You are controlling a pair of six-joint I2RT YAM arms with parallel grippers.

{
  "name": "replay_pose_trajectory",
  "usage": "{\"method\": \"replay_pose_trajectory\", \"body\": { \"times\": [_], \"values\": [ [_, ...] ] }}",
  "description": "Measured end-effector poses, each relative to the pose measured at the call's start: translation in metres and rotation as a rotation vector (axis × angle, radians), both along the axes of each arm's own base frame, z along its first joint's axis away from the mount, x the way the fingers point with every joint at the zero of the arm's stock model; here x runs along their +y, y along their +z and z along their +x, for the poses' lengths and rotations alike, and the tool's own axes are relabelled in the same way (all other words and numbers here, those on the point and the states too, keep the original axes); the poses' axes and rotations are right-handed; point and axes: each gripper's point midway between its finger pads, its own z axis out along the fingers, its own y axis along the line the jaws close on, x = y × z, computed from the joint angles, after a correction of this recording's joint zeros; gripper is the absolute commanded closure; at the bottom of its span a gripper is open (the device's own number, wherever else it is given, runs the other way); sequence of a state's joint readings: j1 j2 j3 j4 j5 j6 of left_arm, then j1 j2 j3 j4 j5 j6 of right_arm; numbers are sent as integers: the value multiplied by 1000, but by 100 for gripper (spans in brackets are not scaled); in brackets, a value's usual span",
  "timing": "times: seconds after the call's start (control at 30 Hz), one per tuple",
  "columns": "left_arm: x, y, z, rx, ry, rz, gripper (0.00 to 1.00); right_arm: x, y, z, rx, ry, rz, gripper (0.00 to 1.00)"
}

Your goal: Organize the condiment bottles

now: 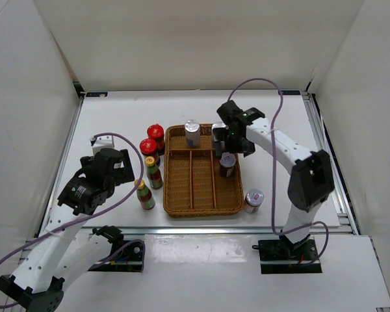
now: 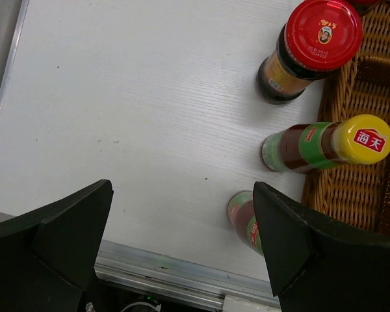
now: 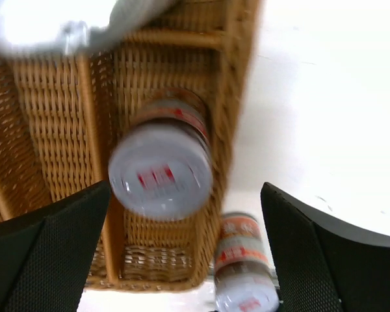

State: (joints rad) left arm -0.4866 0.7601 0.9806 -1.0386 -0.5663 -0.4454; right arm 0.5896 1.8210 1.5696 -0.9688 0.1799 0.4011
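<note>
The right gripper (image 1: pixel 233 140) is open over the right side of the wicker tray (image 1: pixel 182 207). In its wrist view the gripper (image 3: pixel 185 188) hangs above a silver-capped shaker (image 3: pixel 161 170) standing in the tray's right compartment (image 1: pixel 227 164); the view is blurred. Two more shakers (image 1: pixel 192 133) (image 1: pixel 218 132) stand in the back compartment. A fourth (image 1: pixel 253 200) stands on the table right of the tray. Two red-capped jars (image 1: pixel 155 134) (image 1: pixel 148 148) and two yellow-capped bottles (image 1: pixel 153 170) (image 1: pixel 143 194) stand left of the tray. The left gripper (image 2: pixel 182 188) is open and empty, left of the near yellow-capped bottle (image 2: pixel 244 218).
The tray's left and middle long compartments (image 1: pixel 192 179) hold nothing. The table's metal front edge (image 2: pixel 162 270) runs just below the left gripper. White walls enclose the table on three sides. A red-capped jar (image 2: pixel 315 39) and a yellow-capped bottle (image 2: pixel 325 146) stand against the tray's rim (image 2: pixel 351 195).
</note>
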Motion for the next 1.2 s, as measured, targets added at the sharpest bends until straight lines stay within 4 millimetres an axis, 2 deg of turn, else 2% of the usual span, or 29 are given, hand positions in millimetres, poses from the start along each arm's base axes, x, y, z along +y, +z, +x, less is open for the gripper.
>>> {"method": "replay_pose_trajectory", "body": {
  "times": [0.13, 0.2, 0.27, 0.33, 0.5, 0.57, 0.63, 0.73, 0.77, 0.87, 0.97, 1.0, 1.2],
  "values": [
    [0, 0, 0, 0, 0, 0, 1, -20, 42, -9, -110, -35, -1, 0],
    [0, 0, 0, 1, 0, 0, 1, -32, 61, -22, -162, -46, 18, 0],
    [0, -1, 0, 4, 0, 2, 1, -45, 68, -41, -183, -51, 35, 0],
    [0, -2, 1, 9, 0, 5, 1, -57, 60, -62, -168, -54, 38, 0],
    [-1, -5, 3, 25, 0, 13, 1, -82, 1, -116, 16, -74, -28, 0],
    [-1, -5, 3, 27, 0, 14, 1, -89, -15, -130, 74, -90, -47, 0],
    [-1, -5, 3, 27, 0, 15, 1, -93, -23, -137, 102, -106, -55, 0],
    [-1, -5, 3, 28, -1, 16, 1, -94, -27, -137, 119, -132, -53, 11],
    [-2, -6, 3, 29, -1, 16, 1, -94, -29, -136, 129, -143, -54, 18],
    [-2, -6, 3, 32, -1, 18, 1, -91, -38, -134, 165, -158, -50, 30],
    [-2, -7, 3, 33, -1, 18, 1, -88, -41, -135, 186, -167, -40, 47],
    [-2, -6, 3, 33, -1, 18, 1, -87, -41, -136, 192, -179, -30, 58],
    [-2, -6, 3, 32, -1, 18, 1, -87, -40, -142, 221, -203, -24, 90]
  ]
}}
